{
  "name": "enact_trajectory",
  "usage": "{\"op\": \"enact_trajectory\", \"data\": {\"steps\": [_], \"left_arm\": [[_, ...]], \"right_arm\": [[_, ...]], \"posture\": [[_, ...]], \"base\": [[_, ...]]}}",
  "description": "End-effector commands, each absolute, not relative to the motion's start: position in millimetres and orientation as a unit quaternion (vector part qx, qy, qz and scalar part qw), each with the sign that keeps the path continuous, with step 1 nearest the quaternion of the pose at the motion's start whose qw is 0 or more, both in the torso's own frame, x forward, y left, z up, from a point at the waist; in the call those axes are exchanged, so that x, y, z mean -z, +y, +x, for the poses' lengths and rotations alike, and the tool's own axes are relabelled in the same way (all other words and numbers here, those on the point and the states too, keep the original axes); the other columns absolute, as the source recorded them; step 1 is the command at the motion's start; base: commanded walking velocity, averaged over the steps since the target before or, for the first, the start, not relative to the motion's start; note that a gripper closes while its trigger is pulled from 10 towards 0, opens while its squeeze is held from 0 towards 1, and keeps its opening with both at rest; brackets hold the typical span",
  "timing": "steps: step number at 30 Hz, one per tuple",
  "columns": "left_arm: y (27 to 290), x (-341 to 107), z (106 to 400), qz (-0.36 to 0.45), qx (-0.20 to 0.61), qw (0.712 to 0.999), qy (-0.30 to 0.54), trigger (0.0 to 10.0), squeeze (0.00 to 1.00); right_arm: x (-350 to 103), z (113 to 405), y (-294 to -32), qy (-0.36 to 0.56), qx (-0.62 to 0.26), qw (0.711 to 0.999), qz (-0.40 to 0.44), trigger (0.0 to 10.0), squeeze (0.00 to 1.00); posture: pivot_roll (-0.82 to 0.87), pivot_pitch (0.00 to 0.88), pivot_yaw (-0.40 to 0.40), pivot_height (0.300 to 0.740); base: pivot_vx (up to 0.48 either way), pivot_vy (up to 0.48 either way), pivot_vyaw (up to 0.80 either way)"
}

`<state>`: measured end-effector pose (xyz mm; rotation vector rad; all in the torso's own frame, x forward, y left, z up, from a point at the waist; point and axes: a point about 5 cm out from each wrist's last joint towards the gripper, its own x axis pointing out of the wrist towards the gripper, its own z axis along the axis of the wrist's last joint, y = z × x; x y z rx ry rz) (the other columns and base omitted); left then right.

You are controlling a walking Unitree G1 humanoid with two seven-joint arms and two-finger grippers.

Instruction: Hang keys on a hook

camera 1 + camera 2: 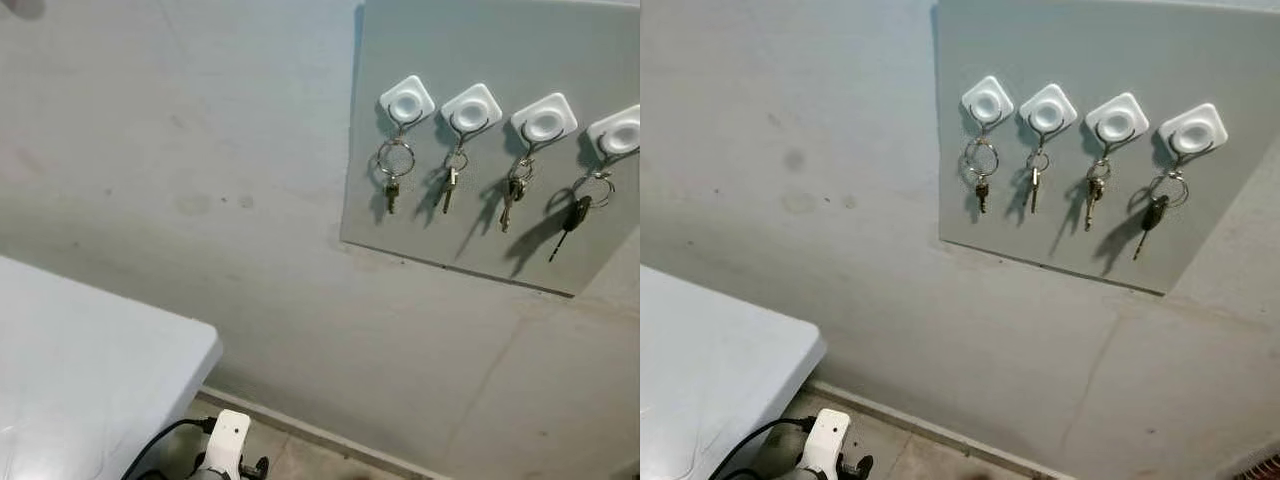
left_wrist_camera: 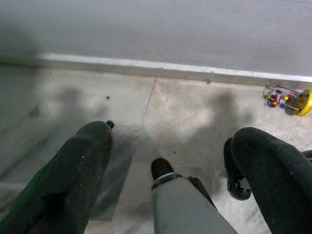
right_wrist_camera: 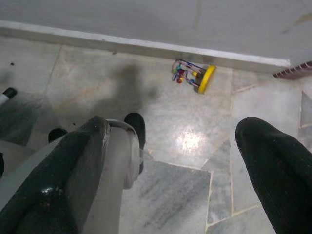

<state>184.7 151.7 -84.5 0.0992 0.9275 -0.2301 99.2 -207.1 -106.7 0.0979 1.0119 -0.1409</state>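
A grey board [image 1: 480,160] on the wall [image 1: 180,150] carries four white hooks [image 1: 471,108] in a row; each holds a set of keys [image 1: 450,180], so no hook stands free. The wall left of the board is bare. The white worktop [image 1: 90,370] projects at lower left, with open floor between its corner and the wall. On the floor [image 3: 165,122], a bead toy [image 3: 192,75] sits against the skirting. Both pincers hang with fingers spread above the floor.

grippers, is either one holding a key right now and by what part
Nothing is held. The left gripper and the right gripper both hang open over the floor with nothing between their fingers. All four key sets hang on the wall hooks.
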Motion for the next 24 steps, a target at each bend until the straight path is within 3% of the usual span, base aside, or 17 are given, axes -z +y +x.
{"op": "enact_trajectory", "data": {"steps": [1, 24], "left_arm": [[158.2, 82.1, 189.2, 0.053, 0.099, 0.89, 0.441, 10.0, 0.0], [158.0, 85.9, 181.8, 0.047, 0.105, 0.883, 0.455, 10.0, 0.0]], "right_arm": [[108.0, 95.5, -206.7, 0.492, 0.069, 0.867, 0.047, 10.0, 0.0], [110.3, 86.1, -206.8, 0.505, 0.067, 0.86, 0.041, 10.0, 0.0]], "posture": [[-0.03, 0.0, -0.001, 0.74], [-0.03, 0.0, -0.007, 0.74]], "base": [[0.0, 0.0, -0.74], [0.0, 0.0, -0.73]]}}
